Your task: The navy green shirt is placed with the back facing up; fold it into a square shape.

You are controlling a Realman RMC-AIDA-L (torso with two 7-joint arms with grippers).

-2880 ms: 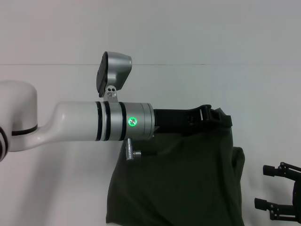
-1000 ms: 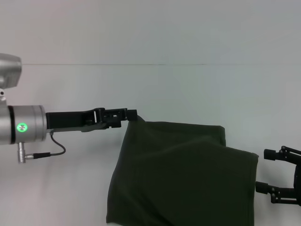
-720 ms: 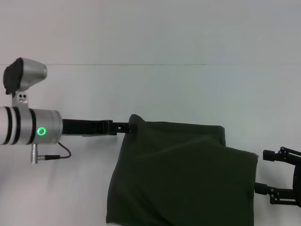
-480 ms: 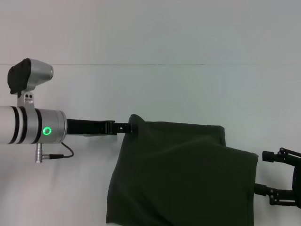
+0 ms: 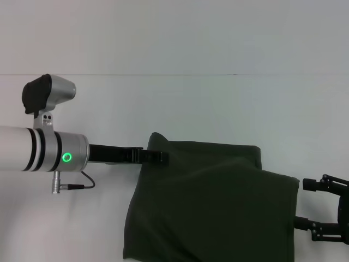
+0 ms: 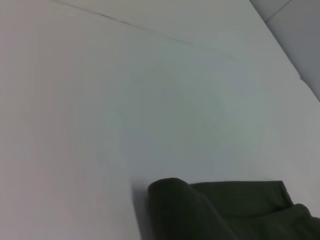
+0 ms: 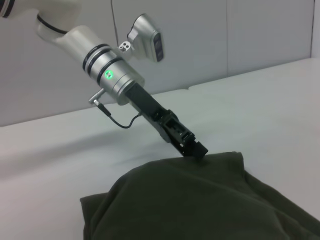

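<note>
No lettering or label can be read anywhere on the navy green shirt (image 5: 210, 204); only plain dark cloth faces up, and the sole mark on my left arm is a green lit ring on its wrist. The shirt lies folded into a thick rough block on the white surface (image 5: 174, 103), its far left corner peaked up just at my left gripper (image 5: 158, 157), which reaches in low and tilted down. From the right wrist view the left fingers (image 7: 194, 148) have their tips touching the cloth at the top of that corner; I cannot tell whether any fabric is pinched between them. Beyond my left fingertips the shirt's far edge runs away to the right, then steps down to a second folded layer whose right edge ends just beside my right gripper (image 5: 322, 210). That gripper rests apart from the cloth, fingers spread wide with nothing between them. Bare surface lies open beyond and to the left of my left fingers.
</note>
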